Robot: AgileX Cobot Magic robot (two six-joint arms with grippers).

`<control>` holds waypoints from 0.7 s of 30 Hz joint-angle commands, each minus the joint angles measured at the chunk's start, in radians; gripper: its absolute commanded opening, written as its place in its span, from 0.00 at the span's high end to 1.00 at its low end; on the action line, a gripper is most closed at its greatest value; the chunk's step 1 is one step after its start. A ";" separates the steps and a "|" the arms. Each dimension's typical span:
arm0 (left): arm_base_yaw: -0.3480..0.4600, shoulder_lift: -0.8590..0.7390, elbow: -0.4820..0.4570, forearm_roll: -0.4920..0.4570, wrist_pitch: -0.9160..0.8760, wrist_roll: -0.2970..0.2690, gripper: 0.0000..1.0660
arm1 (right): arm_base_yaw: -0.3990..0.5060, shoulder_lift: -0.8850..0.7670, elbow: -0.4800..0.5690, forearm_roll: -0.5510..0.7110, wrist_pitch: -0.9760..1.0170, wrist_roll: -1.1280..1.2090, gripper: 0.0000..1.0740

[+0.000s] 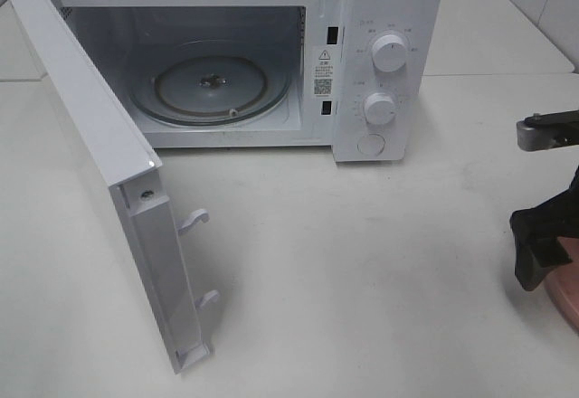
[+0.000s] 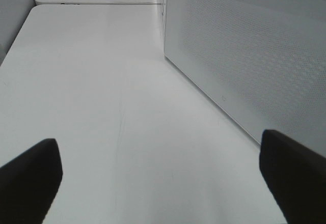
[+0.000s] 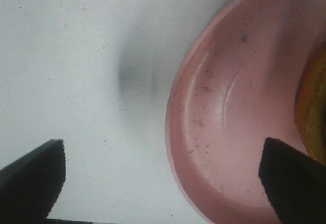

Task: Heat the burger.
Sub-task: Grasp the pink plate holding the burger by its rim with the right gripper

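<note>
The burger shows only as a golden-brown edge (image 3: 315, 107) in the right wrist view, sitting on the round pink plate (image 3: 229, 132). In the high view just the plate's rim (image 1: 565, 297) shows at the right edge and the burger is out of view. My right gripper (image 3: 163, 183) is open and empty, its jaws spread above the plate's near rim; it also shows in the high view (image 1: 536, 251). My left gripper (image 2: 160, 183) is open and empty over bare table. It is not in the high view.
The white microwave (image 1: 389, 18) stands at the back with its door (image 1: 90, 145) swung wide open to the left. Its glass turntable (image 1: 213, 86) carries nothing. A white dotted panel of the microwave (image 2: 244, 56) stands close beside my left gripper.
</note>
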 commanded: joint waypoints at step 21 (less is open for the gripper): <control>0.002 -0.025 0.002 -0.010 -0.008 -0.001 0.03 | -0.008 0.205 0.036 -0.027 -0.170 0.008 0.12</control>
